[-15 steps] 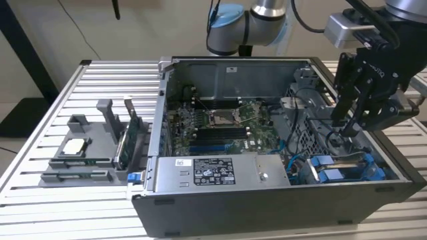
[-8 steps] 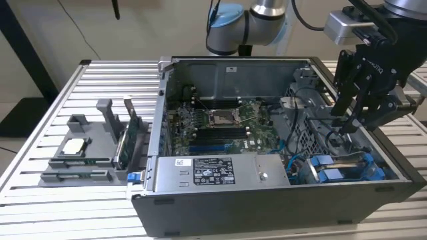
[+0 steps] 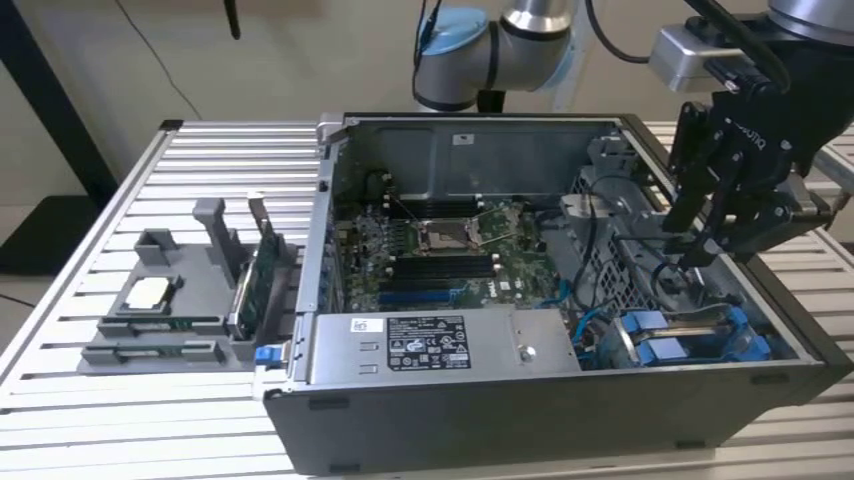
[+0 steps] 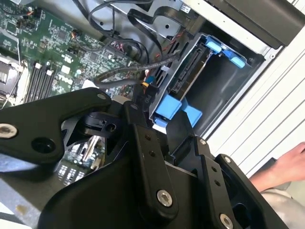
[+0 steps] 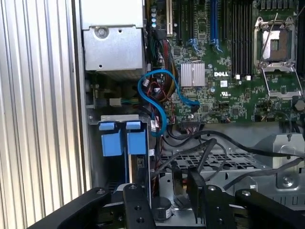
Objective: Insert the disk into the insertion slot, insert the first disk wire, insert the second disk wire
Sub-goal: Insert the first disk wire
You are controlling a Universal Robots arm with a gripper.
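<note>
You have a wide pale desk [image 3: 147, 430] made of metal slats. On it lies a big dark grey computer case [image 3: 534, 425] with its side off, and a green circuit board [image 3: 454, 250] covers the case floor.

In the case's corner on the exterior view's right is the insertion slot [image 4: 228, 93], a dark grey metal box with bright blue plastic rails. The flat silver-grey disk [image 4: 188, 71], in its blue plastic carrier, looks to be sitting in that slot on its edge, with its plug end facing the wires.

The black gripper [image 3: 694, 258] hangs above the case, just beside the slot; you cannot tell if it is open or closed on something. A thin black wire [image 4: 119, 76] with a small hard plug ends right at the gripper's tip, near the disk's plug end; you cannot tell if the plug is in. A person's hand [image 4: 286, 167] rests on the desk outside the case.

The disk is likely stiff, a bit heavy and easy to hurt, so hold it by the blue plastic sides, not the label or the plug end. The wire is likely soft and bendy, so hold it by the hard plug, not the cord.
</note>
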